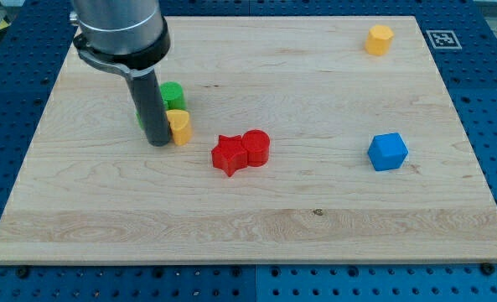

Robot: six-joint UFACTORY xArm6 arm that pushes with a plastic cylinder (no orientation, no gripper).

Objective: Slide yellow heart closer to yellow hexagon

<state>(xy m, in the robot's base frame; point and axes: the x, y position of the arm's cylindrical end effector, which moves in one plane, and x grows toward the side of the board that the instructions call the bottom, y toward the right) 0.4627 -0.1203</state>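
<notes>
The yellow heart (179,126) lies left of the board's middle. My tip (157,143) stands right against the heart's left side, touching or nearly touching it. The yellow hexagon (380,39) sits far off near the view's top right corner of the board. A green block (172,95), round in outline, sits just above the heart and is partly hidden by the rod.
A red star (228,154) and a red cylinder (256,148) sit touching each other near the board's middle. A blue cube (387,152) lies at the right. The wooden board (248,235) rests on a blue perforated table.
</notes>
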